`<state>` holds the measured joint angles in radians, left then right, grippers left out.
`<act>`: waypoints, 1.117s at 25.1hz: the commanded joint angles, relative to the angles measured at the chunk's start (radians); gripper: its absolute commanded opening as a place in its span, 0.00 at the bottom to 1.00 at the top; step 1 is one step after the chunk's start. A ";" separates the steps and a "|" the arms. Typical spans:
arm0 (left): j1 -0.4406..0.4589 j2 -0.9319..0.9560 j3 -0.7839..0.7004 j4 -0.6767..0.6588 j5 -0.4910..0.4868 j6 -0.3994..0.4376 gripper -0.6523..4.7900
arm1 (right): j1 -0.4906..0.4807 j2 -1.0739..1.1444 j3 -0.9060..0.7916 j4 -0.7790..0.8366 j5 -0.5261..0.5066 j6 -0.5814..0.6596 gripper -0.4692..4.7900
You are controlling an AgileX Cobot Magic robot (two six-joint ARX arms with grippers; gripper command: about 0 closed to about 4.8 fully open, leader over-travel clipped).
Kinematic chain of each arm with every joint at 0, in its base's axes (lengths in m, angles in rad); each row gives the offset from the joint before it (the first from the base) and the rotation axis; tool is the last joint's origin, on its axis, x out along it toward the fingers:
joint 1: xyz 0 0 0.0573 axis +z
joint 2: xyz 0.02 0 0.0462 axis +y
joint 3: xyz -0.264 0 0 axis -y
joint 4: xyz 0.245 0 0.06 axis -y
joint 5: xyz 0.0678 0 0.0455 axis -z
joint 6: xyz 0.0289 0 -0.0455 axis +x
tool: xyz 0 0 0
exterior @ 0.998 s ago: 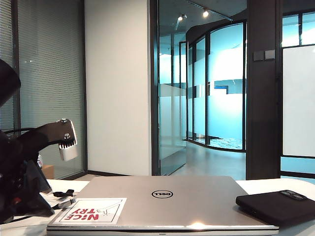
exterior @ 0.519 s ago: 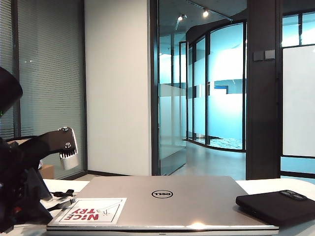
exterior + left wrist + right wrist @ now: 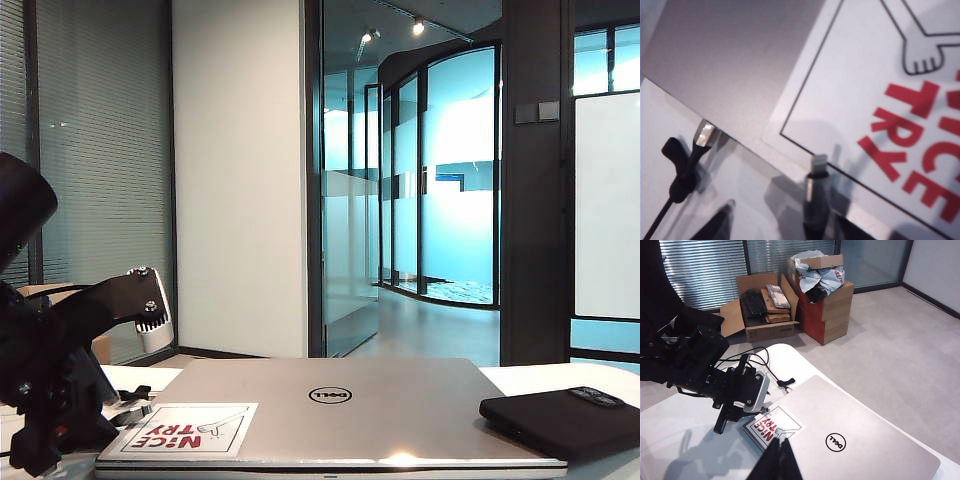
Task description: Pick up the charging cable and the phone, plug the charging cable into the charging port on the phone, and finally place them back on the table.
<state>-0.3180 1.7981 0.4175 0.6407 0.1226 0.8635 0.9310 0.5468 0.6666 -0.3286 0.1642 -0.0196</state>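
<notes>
Just below left gripper [image 3: 722, 426], charging cable [image 3: 816, 200] is being seen, silver plug tip lying at edge of laptop [image 3: 330, 405] sticker [image 3: 880, 100]; left jaws are spread but closing, nothing pinched. Well away from it, phone [image 3: 562, 420] is being left on laptop's edge. Right gripper [image 3: 777, 462] is being held pressed together, empty, above laptop.

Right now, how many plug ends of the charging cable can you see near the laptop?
2. One plug sits at the laptop edge beside the black strap; the other plug lies on the sticker border. The rest of the cable runs out of view.
</notes>
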 commanded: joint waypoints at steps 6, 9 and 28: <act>-0.002 0.009 0.001 -0.075 0.010 0.000 0.11 | 0.000 -0.001 0.006 0.020 0.003 -0.003 0.09; -0.002 0.009 0.000 -0.090 0.010 0.000 0.11 | 0.000 0.000 0.006 0.019 0.002 -0.003 0.09; -0.003 -0.328 0.001 -0.095 0.009 -0.565 0.11 | -0.002 0.006 0.006 0.044 0.043 0.076 0.09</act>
<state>-0.3210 1.4925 0.4149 0.5365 0.1295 0.4011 0.9306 0.5518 0.6666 -0.3046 0.1791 0.0113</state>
